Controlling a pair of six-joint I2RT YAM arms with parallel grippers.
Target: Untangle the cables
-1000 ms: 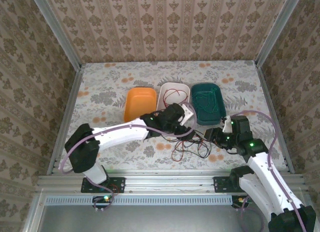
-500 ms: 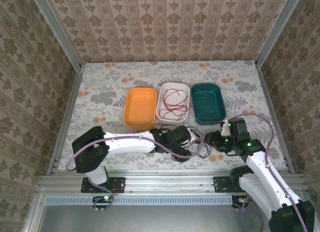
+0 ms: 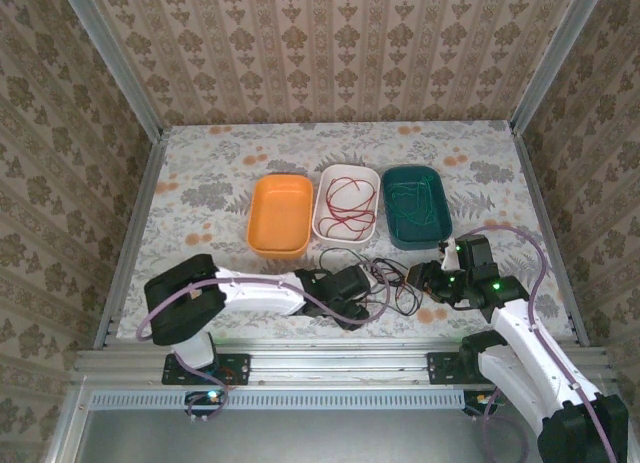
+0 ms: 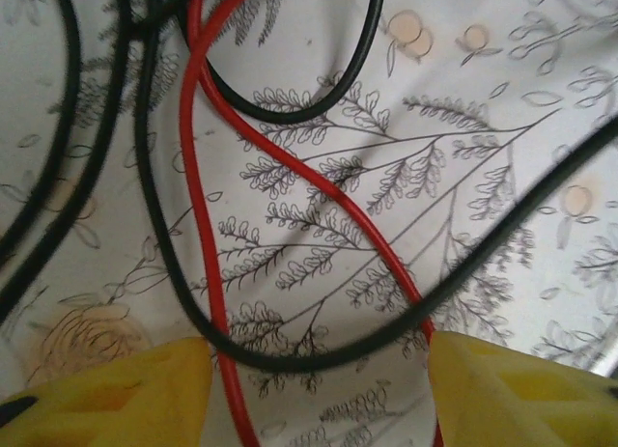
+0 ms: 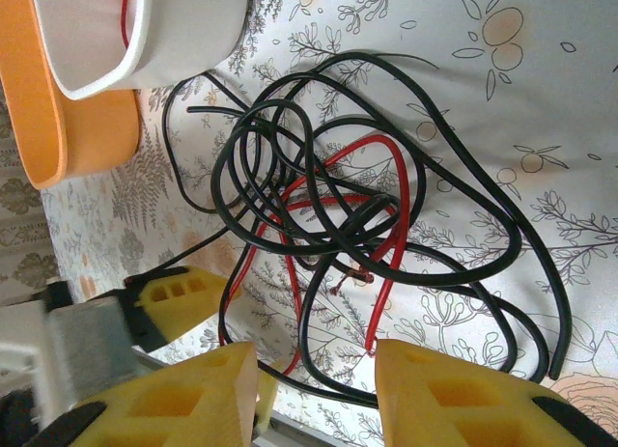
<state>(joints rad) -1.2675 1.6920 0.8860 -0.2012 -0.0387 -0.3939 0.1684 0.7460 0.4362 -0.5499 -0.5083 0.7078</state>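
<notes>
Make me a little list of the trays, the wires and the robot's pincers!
Trays: orange tray, white tray, teal tray, in a row
In trays: red cable in the white tray, green cable in the teal tray
Loose: tangle of black and red cables on the table, nearer the arms than the trays
Left: left pincer open, low over the tangle, red and black strands between its fingers
Right: right pincer open, facing the tangle, holding nothing

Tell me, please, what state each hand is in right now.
Left hand: open, straddling a red cable and a black cable, gripping neither.
Right hand: open, empty.
</notes>
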